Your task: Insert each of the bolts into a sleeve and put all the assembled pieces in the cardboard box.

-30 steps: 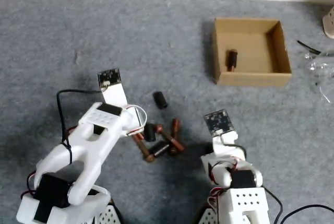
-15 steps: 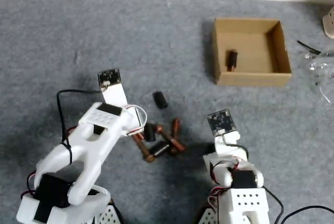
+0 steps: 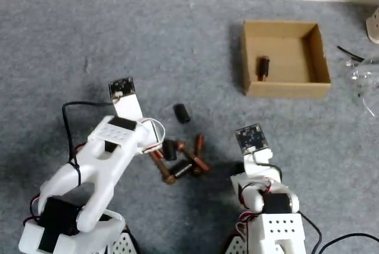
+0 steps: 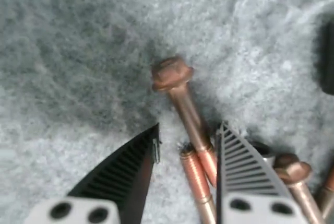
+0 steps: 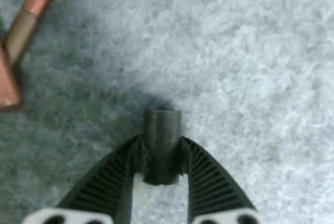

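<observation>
While right end effector [image 5: 160, 143] clamps one sleeve [image 5: 162, 124], left [image 4: 189, 129] gapes around two bolts [image 4: 180, 96].

We see a grey carpeted bench [image 3: 77, 35]; clear plastic bits [image 3: 362, 76], a black wire [image 3: 349, 54] & a pale obj. [image 3: 373, 24] at its edge.

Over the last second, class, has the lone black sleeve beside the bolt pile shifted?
No. In the high view, the lone black sleeve lies just as far from the cardboard box and its near-left corner as before.

robot lab: grey felt mat [image 3: 71, 29], cables [image 3: 357, 58]
</observation>
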{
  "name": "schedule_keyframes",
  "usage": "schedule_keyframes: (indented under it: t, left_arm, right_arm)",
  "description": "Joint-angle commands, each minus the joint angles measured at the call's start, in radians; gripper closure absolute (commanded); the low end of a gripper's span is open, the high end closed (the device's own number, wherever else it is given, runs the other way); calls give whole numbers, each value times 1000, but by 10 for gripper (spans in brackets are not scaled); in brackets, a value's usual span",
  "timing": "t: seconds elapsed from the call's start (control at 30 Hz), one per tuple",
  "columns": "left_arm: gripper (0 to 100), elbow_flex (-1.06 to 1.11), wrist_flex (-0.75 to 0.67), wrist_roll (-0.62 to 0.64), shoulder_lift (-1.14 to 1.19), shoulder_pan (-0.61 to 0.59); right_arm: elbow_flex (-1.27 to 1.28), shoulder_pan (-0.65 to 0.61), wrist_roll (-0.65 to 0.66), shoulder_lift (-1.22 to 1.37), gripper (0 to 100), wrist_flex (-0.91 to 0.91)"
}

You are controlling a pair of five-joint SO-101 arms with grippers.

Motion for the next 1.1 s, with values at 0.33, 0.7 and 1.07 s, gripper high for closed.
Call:
schedule_keyframes:
  t: [0.33,0.7,1.07]
  left_arm:
    - [829,-206,121,52,268,-15]
    - [1000,-222,137,26,246,-15]
    - [996,-228,152,11,222,-12]
  right_arm:
    - [-4,10,-8,2,995,-27]
    - [-4,10,-8,2,995,-27]
    - [-4,10,-6,2,995,-30]
